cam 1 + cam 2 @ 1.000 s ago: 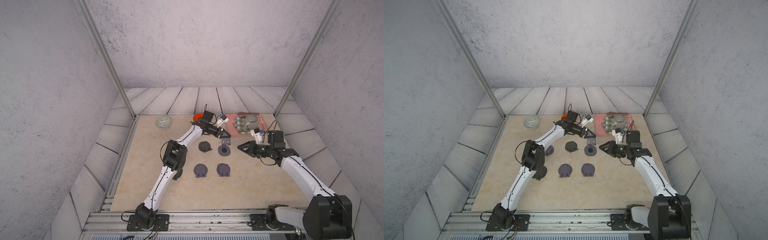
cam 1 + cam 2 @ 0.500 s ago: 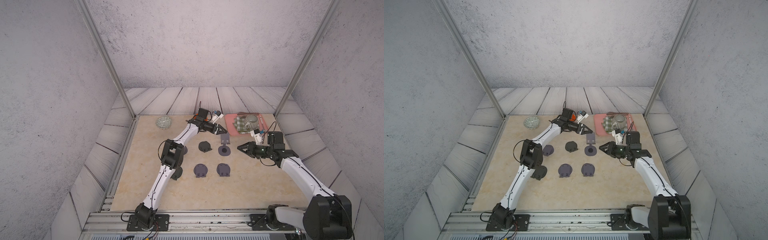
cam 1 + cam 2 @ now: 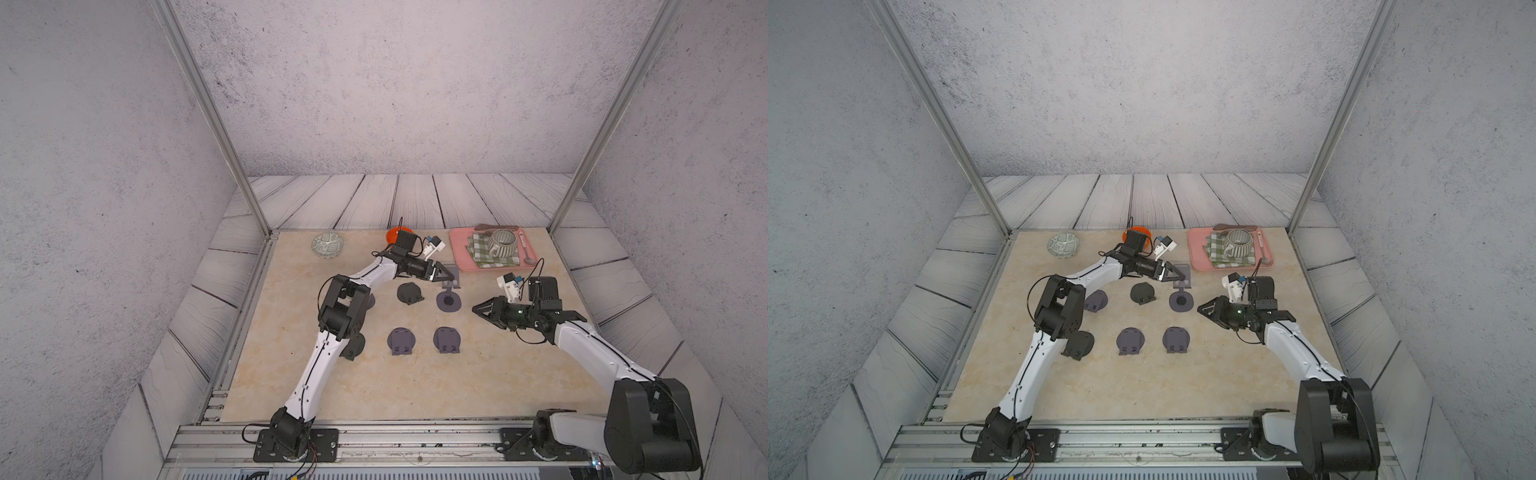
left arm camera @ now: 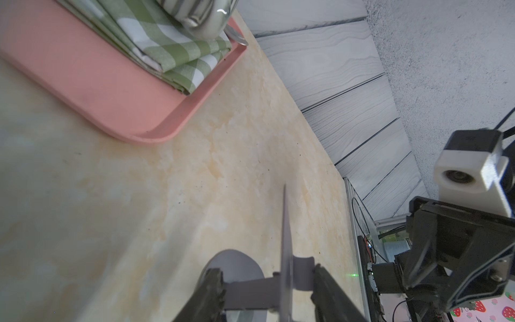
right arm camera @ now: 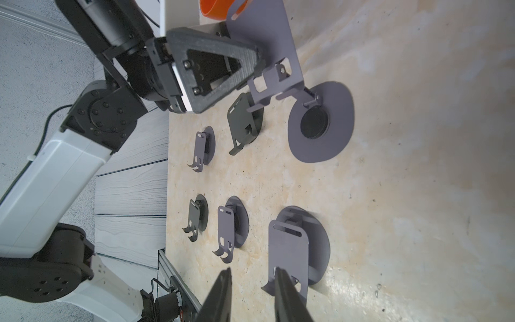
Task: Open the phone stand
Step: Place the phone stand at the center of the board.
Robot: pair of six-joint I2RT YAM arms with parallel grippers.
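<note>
Phone stand (image 3: 449, 304) at mid-table, just in front of the pink tray (image 3: 459, 259). Its round base (image 5: 320, 145) lies flat on the table (image 3: 498, 374), and its back plate (image 5: 267, 41) is raised near upright on the hinge arm. Left gripper (image 4: 266, 271) is at the plate. Its fingers (image 4: 213, 290) stand apart on either side of the plate's edge with a gap showing on both sides, so it is bracketing, not pinching. Right gripper (image 5: 252, 271) hovers beside the base with its jaws partly apart and empty. Several folded stands (image 3: 401, 340) lie flat nearby. Judgement: the unfolding looks done or nearly done. The next move calls for backing the left gripper out along the plate's plane, so neither finger clips the plate, folds it down or drags the base.
</note>
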